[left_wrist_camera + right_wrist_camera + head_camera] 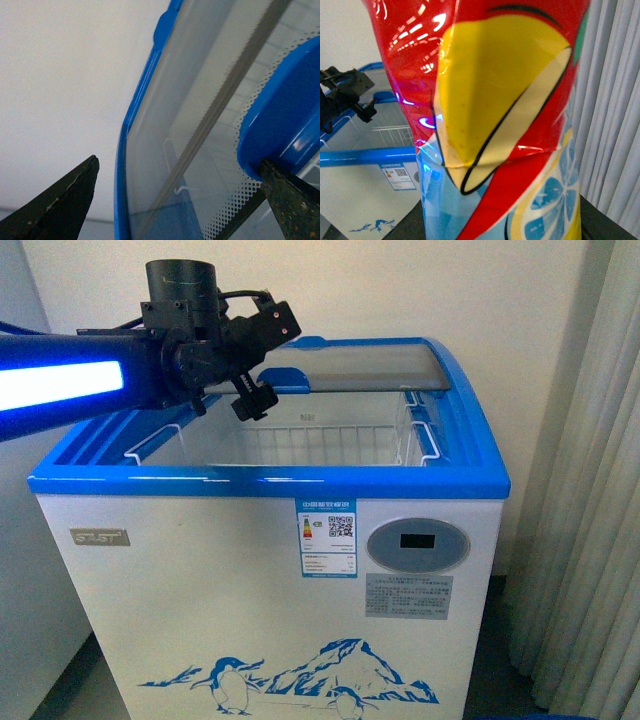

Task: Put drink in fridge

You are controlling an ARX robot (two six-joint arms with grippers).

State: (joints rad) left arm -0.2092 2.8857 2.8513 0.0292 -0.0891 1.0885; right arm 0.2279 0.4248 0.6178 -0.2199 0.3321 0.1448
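The fridge (270,580) is a white chest cooler with a blue top rim (270,482) and penguin decal. Its curved glass lid (350,368) is slid to the back, so the front half is uncovered and shows a white wire basket (320,445). My left gripper (266,360) is open at the lid's front edge. In the left wrist view its fingers (60,205) straddle the glass lid (165,100) beside a blue handle (285,125). My right gripper is shut on the drink (500,125), a shiny red, yellow and blue pouch that fills much of the right wrist view, with the jaws showing at either side of its lower end. The drink is off to the right of the fridge (365,190).
A pale pleated curtain (590,490) hangs close to the fridge's right side and also shows in the right wrist view (615,100). A grey-white cabinet side (20,580) stands to the left of the fridge. A plain wall is behind.
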